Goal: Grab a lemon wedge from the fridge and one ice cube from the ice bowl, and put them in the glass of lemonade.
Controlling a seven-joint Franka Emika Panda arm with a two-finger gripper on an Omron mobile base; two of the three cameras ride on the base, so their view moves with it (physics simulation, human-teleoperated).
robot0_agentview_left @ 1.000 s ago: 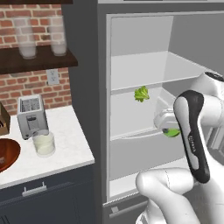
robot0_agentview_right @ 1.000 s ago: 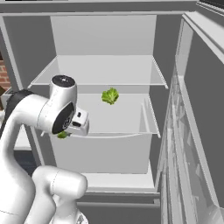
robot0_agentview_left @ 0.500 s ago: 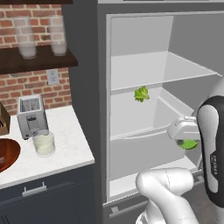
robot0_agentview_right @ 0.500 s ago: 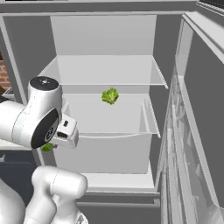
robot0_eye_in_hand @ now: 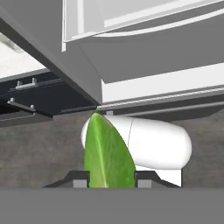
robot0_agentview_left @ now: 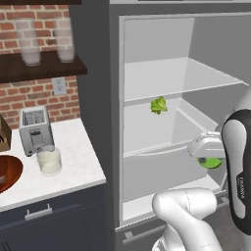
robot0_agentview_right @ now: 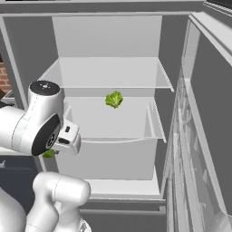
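Your open fridge (robot0_agentview_left: 147,73) fills the frame from 12 to 3 o'clock in the left base view, white shelves bare except for a ruffled leafy bunch (robot0_agentview_left: 158,105) near the centre. At 9 o'clock, the counter (robot0_agentview_left: 78,162) carries the toaster (robot0_agentview_left: 33,130), with the glass of lemonade (robot0_agentview_left: 48,160) just in front and the ice bowl (robot0_agentview_left: 9,172) at the edge. Your gripper (robot0_eye_in_hand: 111,179) (at 6 o'clock in the hand view) is clamped on the lemon wedge (robot0_eye_in_hand: 108,155), outside the fridge.
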